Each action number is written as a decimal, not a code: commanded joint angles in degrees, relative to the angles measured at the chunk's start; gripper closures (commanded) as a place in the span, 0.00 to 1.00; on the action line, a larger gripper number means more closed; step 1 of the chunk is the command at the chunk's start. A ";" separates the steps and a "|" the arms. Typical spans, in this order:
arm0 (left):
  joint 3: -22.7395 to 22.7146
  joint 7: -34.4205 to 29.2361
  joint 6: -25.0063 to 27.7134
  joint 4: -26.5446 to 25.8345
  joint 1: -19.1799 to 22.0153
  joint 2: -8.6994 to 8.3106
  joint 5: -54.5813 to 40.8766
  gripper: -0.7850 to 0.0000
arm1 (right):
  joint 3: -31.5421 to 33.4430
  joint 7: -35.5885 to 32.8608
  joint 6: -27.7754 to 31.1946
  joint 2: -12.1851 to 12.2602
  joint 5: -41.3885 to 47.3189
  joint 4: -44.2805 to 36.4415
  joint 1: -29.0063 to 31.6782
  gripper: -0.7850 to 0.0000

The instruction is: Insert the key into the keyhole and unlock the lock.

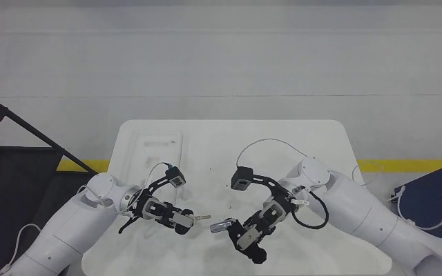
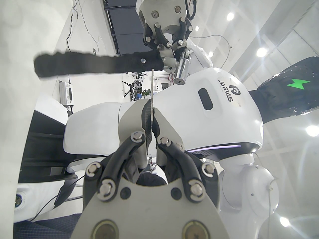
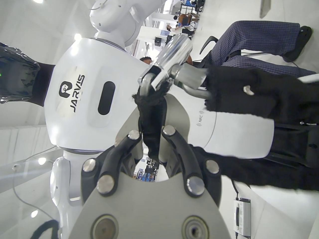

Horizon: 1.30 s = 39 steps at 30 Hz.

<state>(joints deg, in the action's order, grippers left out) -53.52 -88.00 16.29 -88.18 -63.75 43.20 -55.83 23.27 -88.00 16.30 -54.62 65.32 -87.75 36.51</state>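
We see the key (image 1: 201,218) pinched in the left gripper (image 2: 152,119) above the table (image 1: 276,148), blade aimed across at the lock (image 2: 181,69), near but apart. The right gripper (image 3: 153,100) clamps the lock, its keyhole (image 2: 180,82) facing the blade, slightly off-line, we judge.

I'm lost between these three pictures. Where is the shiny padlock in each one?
Top view: padlock low centre, in the right gripper.
Left wrist view: padlock beyond the key's tip, in the right gripper, keyhole towards the camera.
Right wrist view: padlock close up, held in that gripper.
Shared landmark: the key, held by the left gripper.
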 commanded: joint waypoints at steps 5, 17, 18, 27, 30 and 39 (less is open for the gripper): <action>0.00 0.00 0.00 0.00 0.00 0.00 0.00 1.00 | 3.50 0.00 0.01 -1.82 0.41 1.78 4.01 1.00; 0.00 0.00 0.00 0.00 0.00 0.00 0.00 1.00 | 5.41 0.00 0.00 -4.22 -1.20 4.99 7.44 1.00; 0.00 0.00 0.00 0.00 0.00 0.00 0.00 1.00 | 5.41 0.00 0.00 -4.22 -1.20 4.99 7.44 1.00; -0.92 2.51 0.10 -1.51 -1.56 0.04 0.82 1.00 | 5.41 0.00 0.00 -4.22 -1.20 4.99 7.44 1.00; -2.16 2.64 0.44 -2.34 -2.84 -0.11 1.07 1.00 | 5.41 0.00 0.00 -4.22 -1.20 4.99 7.44 1.00; -6.21 2.59 0.55 -3.12 -6.34 -0.63 1.59 1.00 | 5.41 0.00 0.00 -4.22 -1.20 4.99 7.44 1.00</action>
<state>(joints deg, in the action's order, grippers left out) -59.35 -85.35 16.78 -91.23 -69.73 42.61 -54.30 28.68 -88.00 16.30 -58.84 64.12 -82.76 43.95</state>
